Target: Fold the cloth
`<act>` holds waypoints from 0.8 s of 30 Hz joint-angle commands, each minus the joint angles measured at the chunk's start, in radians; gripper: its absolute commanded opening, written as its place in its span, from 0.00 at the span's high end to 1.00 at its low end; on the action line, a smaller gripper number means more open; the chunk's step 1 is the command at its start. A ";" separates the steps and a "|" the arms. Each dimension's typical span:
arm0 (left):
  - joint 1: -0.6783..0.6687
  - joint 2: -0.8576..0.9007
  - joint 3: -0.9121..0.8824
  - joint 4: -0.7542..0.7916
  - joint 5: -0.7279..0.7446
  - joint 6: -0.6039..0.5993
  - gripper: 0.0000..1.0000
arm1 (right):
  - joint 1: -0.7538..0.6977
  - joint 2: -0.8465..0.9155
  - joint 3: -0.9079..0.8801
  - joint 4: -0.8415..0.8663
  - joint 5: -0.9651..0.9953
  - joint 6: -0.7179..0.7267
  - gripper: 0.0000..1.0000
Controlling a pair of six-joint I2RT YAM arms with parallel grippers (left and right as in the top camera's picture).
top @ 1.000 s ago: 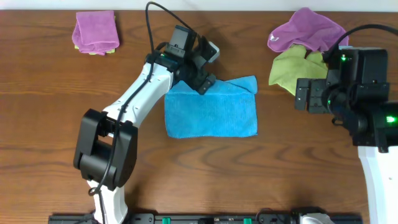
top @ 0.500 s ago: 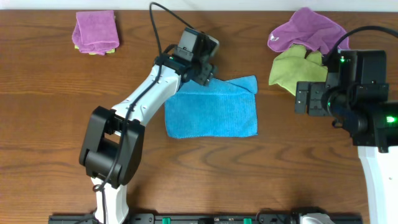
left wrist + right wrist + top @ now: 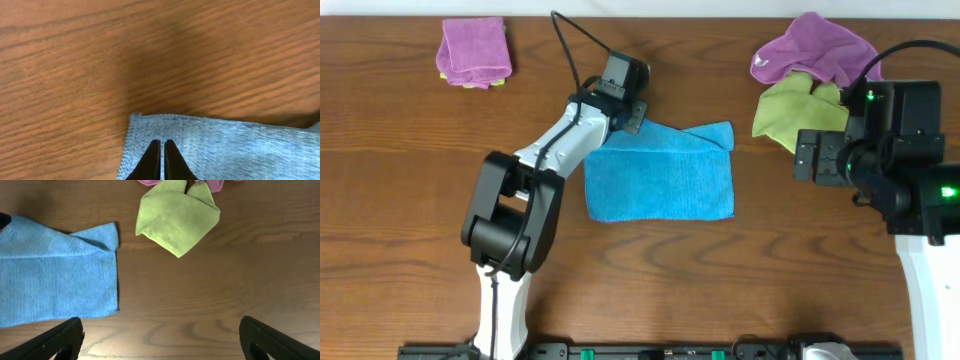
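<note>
— State of the left claw [image 3: 162, 146]?
— Closed, tips all but touching, just a thin slit between. Points down onto the cloth [image 3: 225, 145], just inside one corner. Cannot tell whether pinching any fabric.
— Same claw from overhead?
— Sits at the cloth's rear left corner, at the end of an arm stretched across the bench [image 3: 400, 200] from the front edge.
— And the right claw [image 3: 160, 330]?
— Spread wide, one finger at each lower corner of its wrist view. Hangs above bare wood, right of the cloth and apart from it.
— Lie of the cloth?
— Lies mid-bench, flat on the wood, a sky-blue rectangle wider than deep. Carries a narrow flap turned over along the rear edge, ending at the rear right corner.
— Anything else about?
— Green cloth [image 3: 795, 108], crumpled, at the right rear, near the flap's corner yet not touching. Purple cloth [image 3: 815, 50] just behind, reaching under the green one's far edge. Folded purple cloth [image 3: 473, 50] at the left rear, well apart from all else, with a sliver of yellow-green peeking out beneath.
</note>
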 commanded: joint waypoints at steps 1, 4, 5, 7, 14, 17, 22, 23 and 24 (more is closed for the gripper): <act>0.010 0.042 0.012 0.004 -0.023 -0.018 0.94 | -0.007 -0.002 0.002 -0.002 -0.001 0.019 0.01; 0.011 0.052 0.012 0.015 -0.024 -0.018 0.94 | -0.007 -0.002 0.002 -0.002 -0.001 0.024 0.01; 0.011 0.056 0.012 0.022 -0.023 -0.018 0.94 | -0.007 -0.002 0.002 -0.002 -0.001 0.031 0.01; 0.011 0.066 0.012 0.031 -0.023 -0.018 0.94 | -0.007 -0.002 0.002 -0.002 -0.001 0.031 0.01; 0.013 0.118 0.012 0.053 -0.023 -0.018 0.94 | -0.006 0.000 -0.036 -0.001 -0.074 0.030 0.20; 0.013 0.134 0.012 0.054 -0.026 -0.018 0.94 | -0.006 0.003 -0.104 0.000 -0.100 0.030 0.32; 0.030 0.161 0.012 0.060 -0.074 -0.019 0.94 | -0.005 0.007 -0.238 0.023 -0.128 0.038 0.38; 0.034 0.163 0.012 0.057 -0.093 -0.020 0.94 | -0.005 0.007 -0.254 0.029 -0.149 0.038 0.39; 0.038 0.166 0.012 0.055 -0.114 -0.027 0.94 | -0.005 0.007 -0.266 0.034 -0.166 0.038 0.39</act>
